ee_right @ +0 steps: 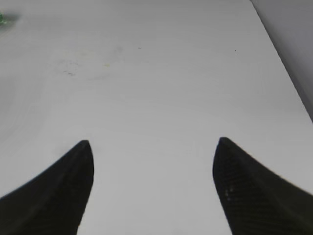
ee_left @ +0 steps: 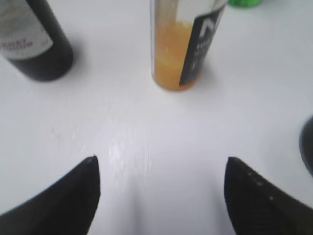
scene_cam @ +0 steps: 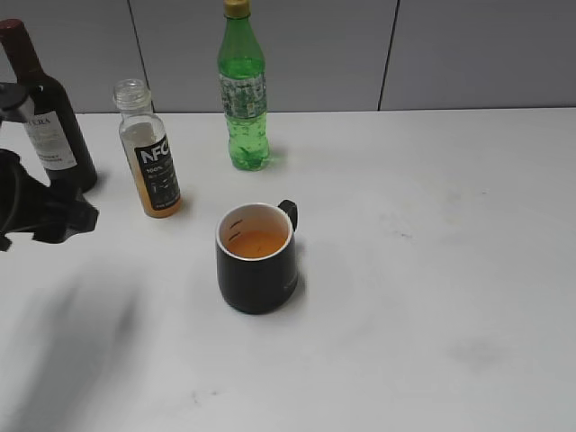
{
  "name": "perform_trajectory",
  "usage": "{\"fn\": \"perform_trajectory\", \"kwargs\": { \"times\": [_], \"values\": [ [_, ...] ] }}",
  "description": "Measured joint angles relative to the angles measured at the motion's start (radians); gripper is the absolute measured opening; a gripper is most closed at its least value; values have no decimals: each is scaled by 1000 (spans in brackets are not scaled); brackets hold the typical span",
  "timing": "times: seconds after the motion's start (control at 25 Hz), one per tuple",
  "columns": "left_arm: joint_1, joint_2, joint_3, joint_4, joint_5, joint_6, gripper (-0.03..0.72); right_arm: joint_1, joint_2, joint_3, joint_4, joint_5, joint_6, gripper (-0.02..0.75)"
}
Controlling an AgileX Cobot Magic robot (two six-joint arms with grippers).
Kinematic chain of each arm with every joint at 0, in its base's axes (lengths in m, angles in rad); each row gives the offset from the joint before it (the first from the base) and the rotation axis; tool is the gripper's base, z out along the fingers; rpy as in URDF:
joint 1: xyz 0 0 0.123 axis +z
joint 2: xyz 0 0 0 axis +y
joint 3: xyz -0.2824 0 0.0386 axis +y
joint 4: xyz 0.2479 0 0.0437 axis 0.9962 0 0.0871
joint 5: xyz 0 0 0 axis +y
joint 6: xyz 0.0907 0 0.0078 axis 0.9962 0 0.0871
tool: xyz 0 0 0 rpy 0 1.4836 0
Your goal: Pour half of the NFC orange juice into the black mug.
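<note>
The NFC orange juice bottle (scene_cam: pixel 153 166) stands upright and uncapped at the back left, partly filled; it also shows in the left wrist view (ee_left: pixel 183 49). The black mug (scene_cam: pixel 257 261) sits mid-table with orange juice inside, handle to the back right; its edge shows in the left wrist view (ee_left: pixel 308 147). My left gripper (ee_left: pixel 161 164) is open and empty, a short way in front of the juice bottle; its arm (scene_cam: pixel 36 211) is at the left edge of the exterior view. My right gripper (ee_right: pixel 152 144) is open and empty over bare table, out of the exterior view.
A dark wine bottle (scene_cam: pixel 49 117) stands at the far left, also in the left wrist view (ee_left: pixel 34 39). A green soda bottle (scene_cam: pixel 243 90) stands at the back. The white table's (scene_cam: pixel 432 270) right edge shows in the right wrist view (ee_right: pixel 286 63).
</note>
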Motion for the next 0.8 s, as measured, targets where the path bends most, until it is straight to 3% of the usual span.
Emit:
{"fn": "perform_trajectory", "kwargs": {
  "times": [0.2, 0.32, 0.56, 0.8],
  "values": [
    [0, -147, -118, 0, 545, 0, 593, 0, 0, 0, 0, 0, 0, 575],
    [0, -232, -161, 0, 779, -23, 593, 0, 0, 0, 0, 0, 0, 575],
    [0, -434, -167, 0, 1016, -38, 589, 0, 0, 0, 0, 0, 0, 575],
    [0, -745, -91, 1, 1053, -38, 586, 0, 0, 0, 0, 0, 0, 575]
  ]
}}
